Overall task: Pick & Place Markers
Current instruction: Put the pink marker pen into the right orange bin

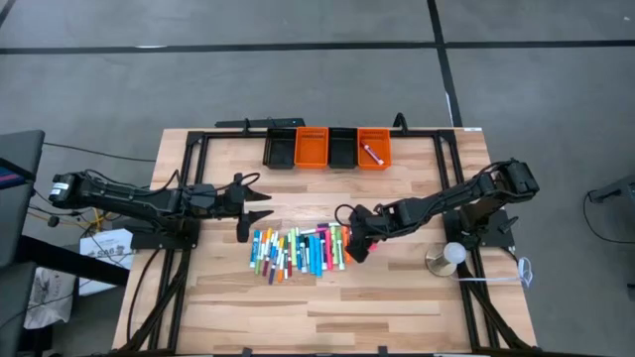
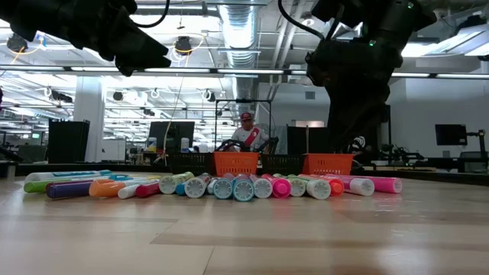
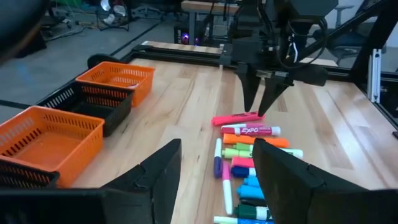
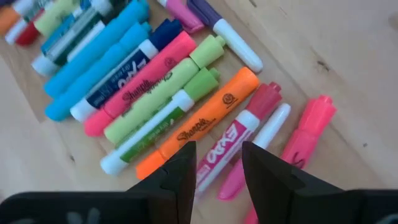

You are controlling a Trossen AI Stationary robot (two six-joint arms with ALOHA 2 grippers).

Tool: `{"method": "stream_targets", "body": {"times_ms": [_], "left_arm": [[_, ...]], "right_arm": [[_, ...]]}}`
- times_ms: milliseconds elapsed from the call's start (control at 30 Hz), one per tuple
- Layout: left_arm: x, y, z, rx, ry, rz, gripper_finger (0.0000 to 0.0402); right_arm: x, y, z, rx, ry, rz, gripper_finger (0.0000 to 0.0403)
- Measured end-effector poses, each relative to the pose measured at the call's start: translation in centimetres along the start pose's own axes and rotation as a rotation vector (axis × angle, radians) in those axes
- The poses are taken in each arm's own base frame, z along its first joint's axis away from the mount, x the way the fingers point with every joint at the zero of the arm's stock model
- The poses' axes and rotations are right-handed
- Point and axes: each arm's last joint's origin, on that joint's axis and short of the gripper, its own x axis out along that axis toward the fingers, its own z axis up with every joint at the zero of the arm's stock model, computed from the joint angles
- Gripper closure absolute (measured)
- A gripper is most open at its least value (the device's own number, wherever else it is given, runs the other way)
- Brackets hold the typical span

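The markers [image 1: 298, 250] lie on their sides in a loose row mid-table, caps in mixed colours, also seen in the low view [image 2: 229, 186] and the right wrist view [image 4: 143, 93]. My right gripper [image 1: 354, 241] is open at the row's right end, fingers pointing down [image 3: 258, 112]. Its fingers stand on either side of a red-and-white Expo marker [image 4: 224, 146], with a pink marker [image 4: 311, 124] just outside them. My left gripper [image 1: 260, 206] is open and hangs in the air left of the row [image 3: 217, 149]. My right gripper comes from above, its fingertips [image 3: 250, 109] close over the row's right end by the pink marker [image 3: 236, 118]. I cannot tell whether they touch any marker. All markers there lie flat on the table.
Along the far edge stand four small bins: black [image 1: 280, 147], orange [image 1: 311, 147], black [image 1: 342, 147] and orange [image 1: 378, 139], the last holding a pink marker [image 1: 372, 153]. A white ball on a round stand [image 1: 451, 256] sits right of the row. A person [image 2: 246, 130] sits beyond the table.
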Motion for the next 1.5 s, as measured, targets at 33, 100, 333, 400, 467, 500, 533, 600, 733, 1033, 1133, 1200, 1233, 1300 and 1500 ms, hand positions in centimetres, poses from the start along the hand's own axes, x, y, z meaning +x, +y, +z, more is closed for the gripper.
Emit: {"method": "stream_targets", "body": {"times_ms": [33,100,333,400,467,500,533,600,733,1033,1133,1200,1233,1300,1500], "left_arm": [[0.0,0.0,0.0,0.000,0.000,0.000,0.0206],[0.0,0.0,0.0,-0.003,0.000,0.000,0.0206],[0.0,0.0,0.0,-0.003,0.000,0.000,0.0206],[0.0,0.0,0.0,-0.003,0.001,0.000,0.0206],[0.0,0.0,0.0,-0.004,0.001,0.000,0.0206],[0.0,0.0,0.0,-0.011,0.001,0.000,0.0206],[0.0,0.0,0.0,-0.019,0.001,-0.001,0.0206],[0.0,0.0,0.0,-0.025,0.001,-0.001,0.0206],[0.0,0.0,0.0,-0.025,0.001,-0.001,0.0206],[0.0,0.0,0.0,-0.025,0.004,0.000,0.0206],[0.0,0.0,0.0,-0.025,0.005,0.000,0.0206],[0.0,0.0,0.0,-0.025,0.005,0.000,0.0206],[0.0,0.0,0.0,-0.025,0.005,0.000,0.0206],[0.0,0.0,-0.1,-0.025,0.006,0.000,0.0206],[0.0,0.0,-0.1,-0.024,0.009,0.000,0.0206]], "right_arm": [[0.0,0.1,0.0,0.016,-0.009,0.000,0.0283],[-0.1,0.4,-0.2,0.024,-0.027,0.001,0.0283],[-0.3,1.5,-0.9,-0.008,-0.116,-0.022,0.0283],[-0.4,1.6,-1.0,-0.013,-0.133,-0.035,0.0283],[-0.4,1.7,-1.1,-0.012,-0.146,-0.045,0.0283],[-0.2,1.8,-1.2,-0.010,-0.148,-0.050,0.0283],[0.1,1.9,-1.3,-0.003,-0.149,-0.052,0.0283],[0.9,2.0,-1.8,-0.015,-0.122,-0.070,0.0283],[2.7,2.0,-2.4,-0.031,-0.083,-0.107,0.0283],[3.2,2.1,-2.4,-0.030,-0.062,-0.096,0.0283],[3.4,2.0,-2.5,-0.030,-0.058,-0.102,0.0283],[3.7,2.0,-2.6,-0.036,-0.057,-0.114,0.0283],[3.9,2.0,-2.6,-0.037,-0.051,-0.116,0.0283],[4.4,2.1,-2.7,-0.038,-0.041,-0.118,0.0283],[5.5,1.8,-3.3,-0.051,0.001,-0.147,0.0283]]}}
